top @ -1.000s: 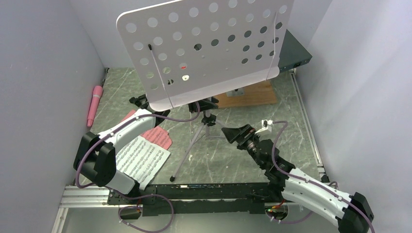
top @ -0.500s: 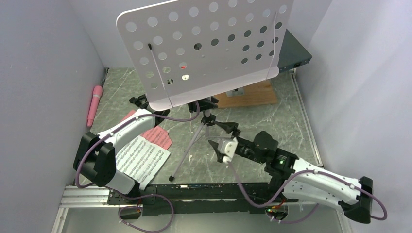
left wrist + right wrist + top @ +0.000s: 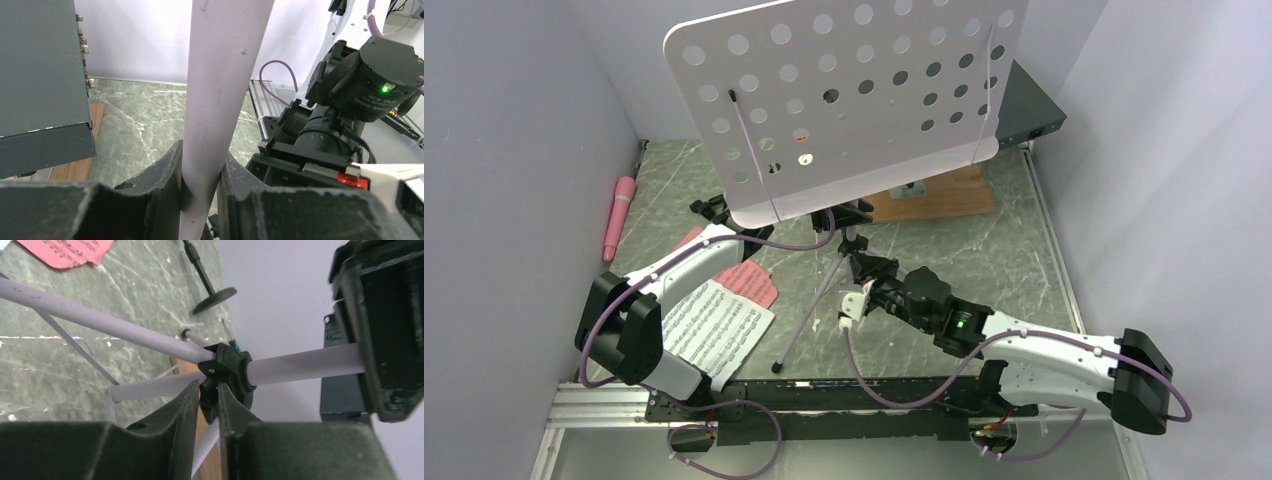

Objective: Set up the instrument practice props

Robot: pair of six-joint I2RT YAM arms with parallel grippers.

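Observation:
The lavender perforated music-stand desk (image 3: pixel 844 100) stands on the silver tripod (image 3: pixel 809 310). My left gripper (image 3: pixel 200 180) is shut on the tripod's upright pole (image 3: pixel 215 90); in the top view its jaws show just below the desk. My right gripper (image 3: pixel 206 390) is shut on the black knob (image 3: pixel 209 396) of the collar (image 3: pixel 231 367) where the legs meet the pole, and it shows in the top view (image 3: pixel 861 272) as well. White (image 3: pixel 714 330) and pink (image 3: pixel 749 280) music sheets lie under the left arm. The pink microphone (image 3: pixel 619 215) lies by the left wall. The black round-based mic stand (image 3: pixel 215 297) lies flat.
A dark flat box (image 3: pixel 1029 105) sits at the back right, with a wooden board (image 3: pixel 934 195) in front of it. Grey walls close in on the left, back and right. A metal rail (image 3: pixel 1054 250) edges the right side of the marbled table.
The right arm swung left to the tripod and its jaws closed on the collar's black knob. The left arm and the stand have not moved.

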